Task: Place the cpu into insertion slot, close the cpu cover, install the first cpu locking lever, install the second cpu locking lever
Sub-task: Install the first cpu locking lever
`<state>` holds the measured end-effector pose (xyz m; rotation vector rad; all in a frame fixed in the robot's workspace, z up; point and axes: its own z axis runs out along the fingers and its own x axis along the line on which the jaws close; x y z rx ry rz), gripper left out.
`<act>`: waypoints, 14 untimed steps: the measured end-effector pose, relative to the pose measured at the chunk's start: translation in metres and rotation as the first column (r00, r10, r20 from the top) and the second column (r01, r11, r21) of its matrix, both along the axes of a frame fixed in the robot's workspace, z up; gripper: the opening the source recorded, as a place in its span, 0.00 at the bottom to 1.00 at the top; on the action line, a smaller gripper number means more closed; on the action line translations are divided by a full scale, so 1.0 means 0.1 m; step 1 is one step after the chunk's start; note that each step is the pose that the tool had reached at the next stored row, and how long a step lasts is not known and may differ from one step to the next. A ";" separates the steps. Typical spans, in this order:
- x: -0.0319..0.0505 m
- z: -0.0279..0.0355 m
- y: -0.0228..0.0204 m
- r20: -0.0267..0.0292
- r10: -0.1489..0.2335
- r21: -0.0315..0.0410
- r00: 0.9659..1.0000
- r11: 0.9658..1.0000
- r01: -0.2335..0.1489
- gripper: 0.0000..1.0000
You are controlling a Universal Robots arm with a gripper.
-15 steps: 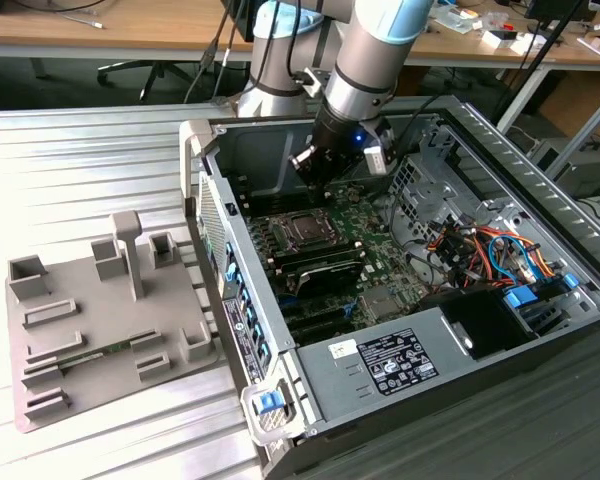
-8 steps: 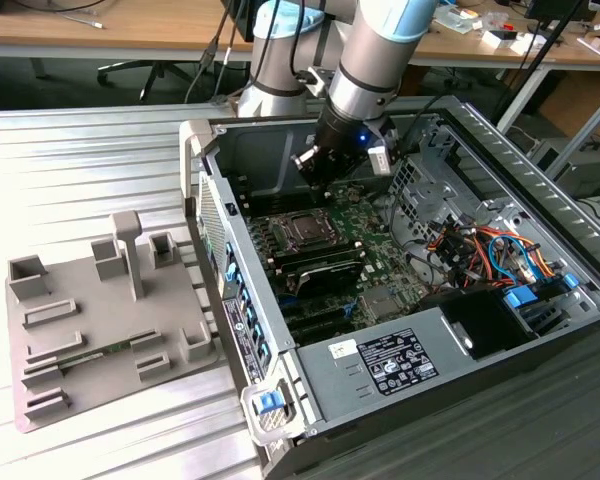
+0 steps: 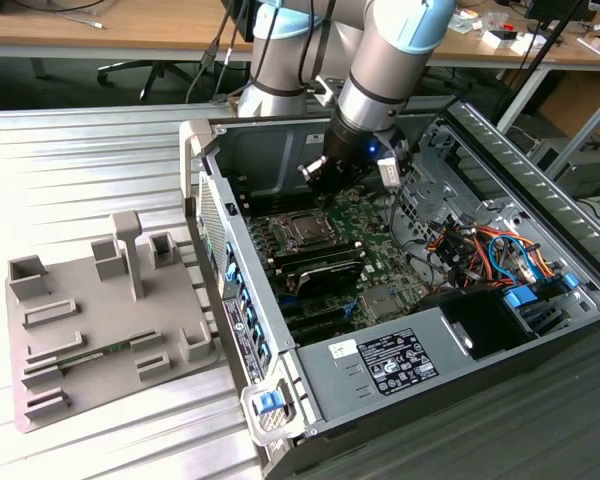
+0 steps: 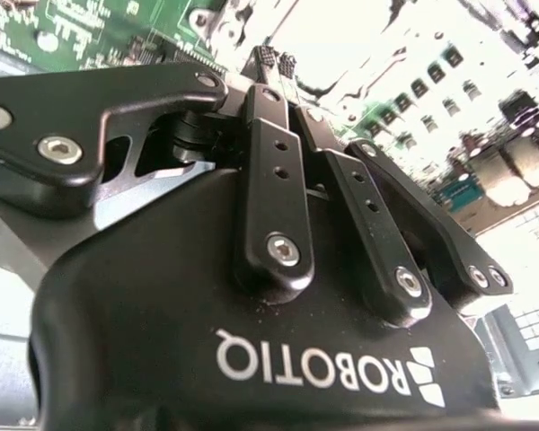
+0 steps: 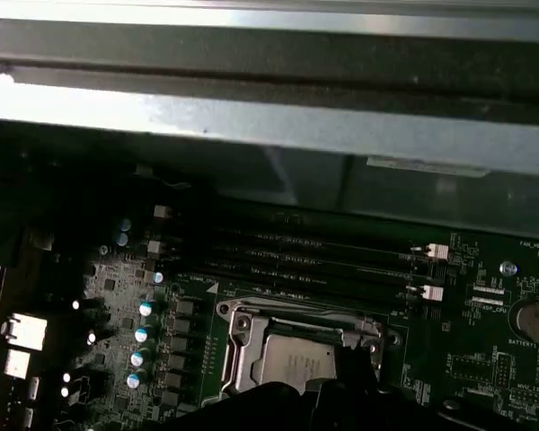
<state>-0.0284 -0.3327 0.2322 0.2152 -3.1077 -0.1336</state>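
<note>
Inside the open computer case (image 3: 480, 135), the cpu (image 5: 296, 366) lies in the insertion slot (image 3: 305, 232), its silvery top showing. The cpu cover (image 5: 251, 346) lies flat around it as a metal frame. My gripper (image 3: 320, 190) hangs just above the socket's far edge. In the second wrist view the gripper (image 4: 277, 59) has its fingertips pressed together, and nothing shows between them. The first wrist view has the dark gripper (image 5: 352, 364) over the edge of the cover. The locking levers cannot be told apart from the frame here.
Long black memory slots (image 5: 314, 256) run beside the socket, with the case's metal wall (image 5: 269, 135) behind them. Coloured cables (image 3: 490, 250) and a power supply (image 3: 400, 360) fill the exterior view's right. A grey fixture tray (image 3: 100, 320) lies on the table at the left.
</note>
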 end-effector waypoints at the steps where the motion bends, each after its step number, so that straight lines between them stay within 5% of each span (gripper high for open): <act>1: 0.004 0.000 -0.010 0.000 -0.001 0.000 1.000 1.000 0.001 0.11; 4: 0.020 0.002 -0.030 -0.001 -0.003 -0.008 1.000 1.000 0.003 0.11; 8: 0.033 0.026 -0.043 -0.001 -0.007 -0.048 1.000 0.999 0.007 0.11; 14: 0.037 0.087 -0.078 -0.001 -0.013 -0.079 1.000 0.997 0.013 0.11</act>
